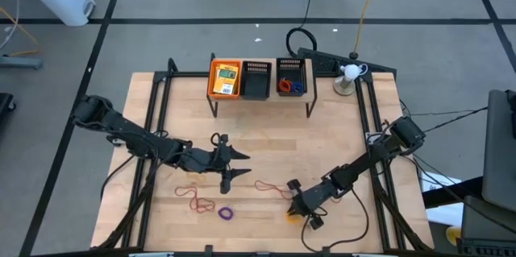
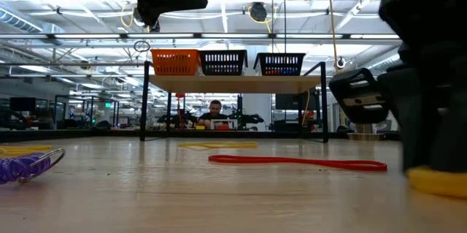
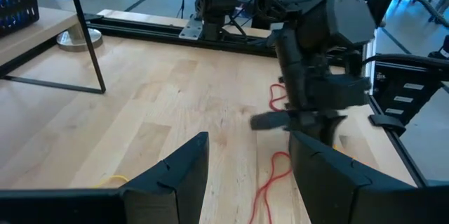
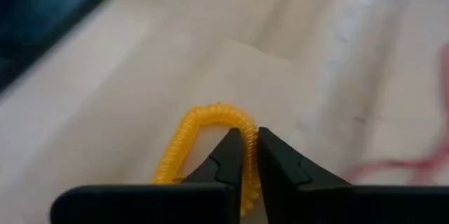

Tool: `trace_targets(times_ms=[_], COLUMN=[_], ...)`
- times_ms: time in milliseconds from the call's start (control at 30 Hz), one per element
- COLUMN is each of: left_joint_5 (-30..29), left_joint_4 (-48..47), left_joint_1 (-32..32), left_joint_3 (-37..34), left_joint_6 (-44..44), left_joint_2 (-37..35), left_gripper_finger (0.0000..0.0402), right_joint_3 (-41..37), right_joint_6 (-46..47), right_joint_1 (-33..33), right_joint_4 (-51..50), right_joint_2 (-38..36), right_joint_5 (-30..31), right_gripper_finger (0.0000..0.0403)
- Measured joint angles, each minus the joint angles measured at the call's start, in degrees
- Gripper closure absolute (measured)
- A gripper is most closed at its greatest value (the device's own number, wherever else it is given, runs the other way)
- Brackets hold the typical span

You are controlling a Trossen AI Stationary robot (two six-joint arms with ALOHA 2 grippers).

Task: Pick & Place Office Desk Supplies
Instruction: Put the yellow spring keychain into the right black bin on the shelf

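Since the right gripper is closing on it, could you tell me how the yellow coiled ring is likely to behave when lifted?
The yellow coiled ring looks thin, so probably light. Pinched by the right gripper, its loop still looks rounded, but it will likely flex and dangle. Its ribbed coils should resist slipping.

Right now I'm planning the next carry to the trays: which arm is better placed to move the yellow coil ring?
Right. The right claw is already pinched on the yellow coil ring at the table's front. The left claw hangs open mid-table, holding nothing.
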Motion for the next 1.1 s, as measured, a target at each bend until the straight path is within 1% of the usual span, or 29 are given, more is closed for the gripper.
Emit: trace_targets(times_ms=[100,200,367,500,700,767,900,1000,1100], left_joint_5=[0.0,0.0,0.0,0.02,0.04,0.04,0.07,0.07,0.07], left_joint_4=[0.0,0.02,-0.22,-0.13,-0.25,-0.26,-0.26,-0.24,-0.26], left_joint_1=[0.0,0.0,0.0,0.0,0.0,0.0,0.0,0.0,0.0], left_joint_3=[0.0,0.0,0.0,0.0,0.0,0.0,0.0,0.0,0.0], left_joint_6=[-0.02,-0.31,-3.05,-3.46,-4.39,-4.37,-4.37,-4.28,-4.05], left_joint_2=[0.0,0.0,0.0,0.0,0.0,0.0,0.0,0.0,0.0], left_gripper_finger=[0.0206,0.0206,0.0206,0.0206,0.0206,0.0206,0.0206,0.0206,0.0206], right_joint_3=[-0.13,-0.37,-0.2,-0.2,-0.17,-0.17,-0.15,-0.11,-0.11], right_joint_6=[-1.98,-5.01,-12.47,-19.97,-30.59,-34.12,-39.55,-40.19,-39.23], right_joint_1=[-0.07,-0.09,-0.17,-0.91,-3.66,-5.61,-11.94,-18.73,-26.14], right_joint_4=[-0.71,-4.27,-9.55,-8.94,-7.27,-5.3,-1.05,1.13,1.03], right_joint_2=[-2.55,-7.49,-19.08,-29.51,-42.41,-45.59,-50.72,-53.08,-53.64], right_joint_5=[1.0,3.05,10.66,13.96,24.72,27.47,29.08,28.91,28.64], right_gripper_finger=[0.0391,0.0393,0.0397,0.0399,0.04,0.04,0.04,0.04,0.04])
